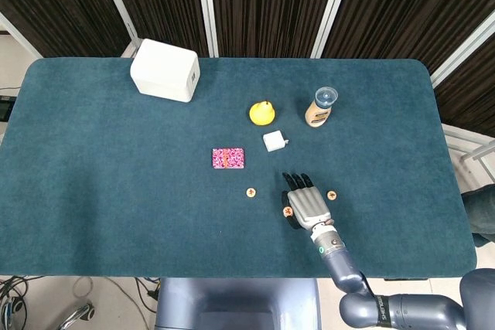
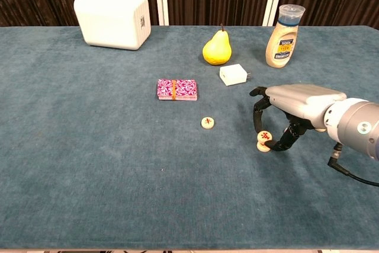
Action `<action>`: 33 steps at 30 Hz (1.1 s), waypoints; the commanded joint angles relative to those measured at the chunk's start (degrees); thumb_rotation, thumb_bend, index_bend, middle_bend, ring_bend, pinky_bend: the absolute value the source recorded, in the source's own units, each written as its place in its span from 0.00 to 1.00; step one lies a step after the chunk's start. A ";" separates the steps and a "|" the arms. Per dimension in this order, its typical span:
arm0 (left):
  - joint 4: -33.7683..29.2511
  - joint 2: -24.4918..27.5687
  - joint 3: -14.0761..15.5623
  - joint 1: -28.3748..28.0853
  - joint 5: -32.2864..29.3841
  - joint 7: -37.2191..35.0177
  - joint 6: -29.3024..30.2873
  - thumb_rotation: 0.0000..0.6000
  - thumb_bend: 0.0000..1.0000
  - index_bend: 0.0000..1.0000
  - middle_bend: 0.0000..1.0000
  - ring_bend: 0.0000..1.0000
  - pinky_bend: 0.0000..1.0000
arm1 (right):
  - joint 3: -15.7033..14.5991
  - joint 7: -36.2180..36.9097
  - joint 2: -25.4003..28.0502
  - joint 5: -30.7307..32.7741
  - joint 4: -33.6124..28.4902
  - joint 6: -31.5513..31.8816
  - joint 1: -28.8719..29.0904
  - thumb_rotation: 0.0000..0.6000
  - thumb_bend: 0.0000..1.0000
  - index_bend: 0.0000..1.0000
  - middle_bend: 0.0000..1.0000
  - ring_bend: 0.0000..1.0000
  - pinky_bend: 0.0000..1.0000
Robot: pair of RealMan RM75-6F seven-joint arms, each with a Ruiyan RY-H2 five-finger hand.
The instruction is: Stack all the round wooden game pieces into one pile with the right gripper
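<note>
My right hand (image 2: 299,108) hovers low over the table right of centre and pinches a round wooden piece (image 2: 265,136) with a red mark between thumb and a finger. That piece sits tilted right above a second piece (image 2: 261,146) lying on the cloth; I cannot tell whether they touch. In the head view only one of the two shows, its red-marked face plain at the hand's left. One more piece (image 2: 207,122) lies alone to the left, and another (image 1: 331,195) lies just right of the hand. The left hand is out of sight.
A pink card pack (image 2: 176,89), white adapter (image 2: 234,75), yellow pear (image 2: 217,48) and sauce bottle (image 2: 283,37) stand behind the pieces. A white box (image 2: 112,17) sits at the back left. The blue table's front edge (image 2: 189,247) is near.
</note>
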 commanded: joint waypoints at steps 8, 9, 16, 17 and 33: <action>0.11 -0.02 -0.03 -0.03 0.07 -0.13 -0.02 1.00 0.09 0.00 0.00 0.00 0.05 | -0.07 -0.04 -1.09 1.12 1.68 -0.21 0.40 1.00 0.40 0.51 0.00 0.00 0.00; 0.12 -0.01 -0.05 -0.01 0.09 -0.18 0.04 1.00 0.09 0.00 0.00 0.00 0.05 | -0.10 -0.09 -1.15 1.28 1.81 -0.24 0.43 1.00 0.40 0.51 0.00 0.00 0.00; 0.15 -0.01 -0.05 -0.02 0.09 -0.12 0.05 1.00 0.09 0.00 0.00 0.00 0.05 | -0.20 -0.04 -1.10 1.74 2.28 -0.35 0.56 1.00 0.40 0.51 0.00 0.00 0.00; 0.16 -0.04 -0.05 -0.02 0.12 -0.09 0.08 1.00 0.09 0.00 0.00 0.00 0.05 | -0.21 -0.02 -1.09 1.72 2.28 -0.35 0.58 1.00 0.40 0.51 0.00 0.00 0.00; 0.16 -0.15 -0.01 -0.09 0.02 0.25 -0.06 1.00 0.09 0.00 0.00 0.00 0.05 | -0.65 0.25 -0.47 1.85 1.44 -0.38 0.64 1.00 0.40 0.51 0.00 0.00 0.00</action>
